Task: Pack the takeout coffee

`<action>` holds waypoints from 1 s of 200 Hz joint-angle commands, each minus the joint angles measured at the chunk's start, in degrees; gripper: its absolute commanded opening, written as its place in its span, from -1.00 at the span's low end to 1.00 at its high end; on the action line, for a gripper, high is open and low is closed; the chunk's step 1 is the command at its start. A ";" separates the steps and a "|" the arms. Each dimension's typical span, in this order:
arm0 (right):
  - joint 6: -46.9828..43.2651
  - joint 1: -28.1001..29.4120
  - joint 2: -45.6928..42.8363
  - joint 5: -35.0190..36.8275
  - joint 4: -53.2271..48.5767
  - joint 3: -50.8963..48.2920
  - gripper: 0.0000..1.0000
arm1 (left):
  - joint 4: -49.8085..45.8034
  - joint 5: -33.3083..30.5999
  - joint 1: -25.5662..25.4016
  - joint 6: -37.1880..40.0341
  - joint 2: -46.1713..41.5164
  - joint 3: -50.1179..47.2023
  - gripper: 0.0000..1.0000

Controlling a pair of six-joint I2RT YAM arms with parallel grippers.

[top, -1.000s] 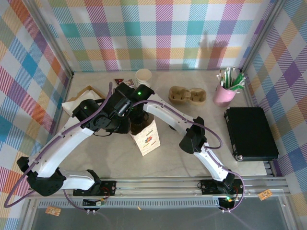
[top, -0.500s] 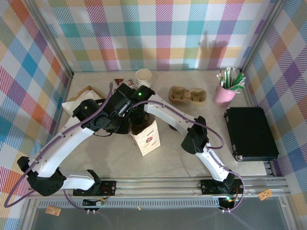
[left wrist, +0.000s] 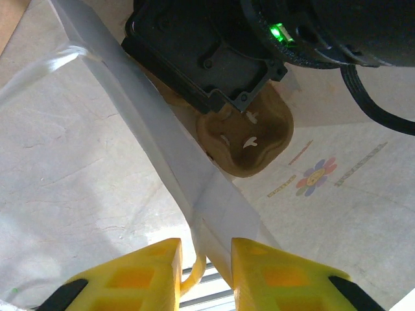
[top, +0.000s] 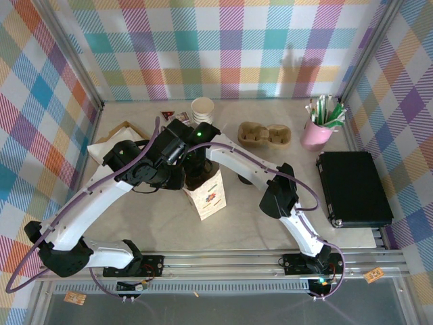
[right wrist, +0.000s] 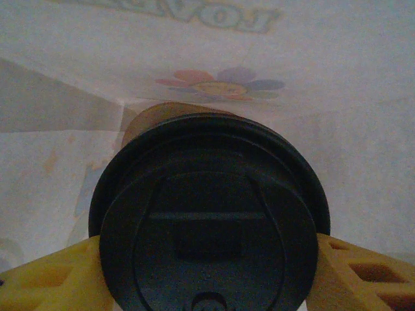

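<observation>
Gripping the takeout coffee cup by its round black plastic lid with the right gripper, spreading to the lid's full width and pressing a yellow finger against each side. Holding it inside the upright white paper bag with a flower print near the middle of the table, just in front of a brown moulded-pulp carrier sitting deeper in the bag; not telling whether cup and carrier are touching. Straddling the bag's upper edge with the left gripper, keeping the paper fold loosely between yellow fingers set slightly apart. Crowding the bag's mouth with both wrists, hiding the cup's wall. Sharing the table with a stack of lidless cream cups and loose brown pulp carriers along the far edge, a pink cup of stirrers and packets toward the far right corner, a flat black case by the right edge and a shallow wooden tray by the left edge.
</observation>
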 commanded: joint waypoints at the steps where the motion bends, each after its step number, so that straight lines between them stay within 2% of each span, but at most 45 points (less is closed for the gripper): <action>1: 0.16 1.02 3.56 -5.19 -4.36 -1.33 0.10 | 1.98 0.00 -0.89 0.38 -1.23 -0.22 -0.50; 81: -0.08 2.26 6.32 -3.69 -6.22 -0.44 0.12 | 1.87 -0.21 -0.87 -0.08 -3.63 -1.67 -0.50; 106: -1.18 2.18 7.64 -1.05 -7.79 4.55 0.13 | 1.52 -0.65 -0.89 -0.19 -4.06 -1.60 -0.50; 148: -1.03 1.82 11.13 2.07 -14.29 18.97 0.15 | 1.43 -1.14 -0.87 -0.22 -4.23 -1.28 -0.50; 200: -1.68 1.52 8.37 3.48 -16.20 18.19 0.16 | 1.76 -0.94 -0.88 -0.34 -4.05 -1.43 -0.50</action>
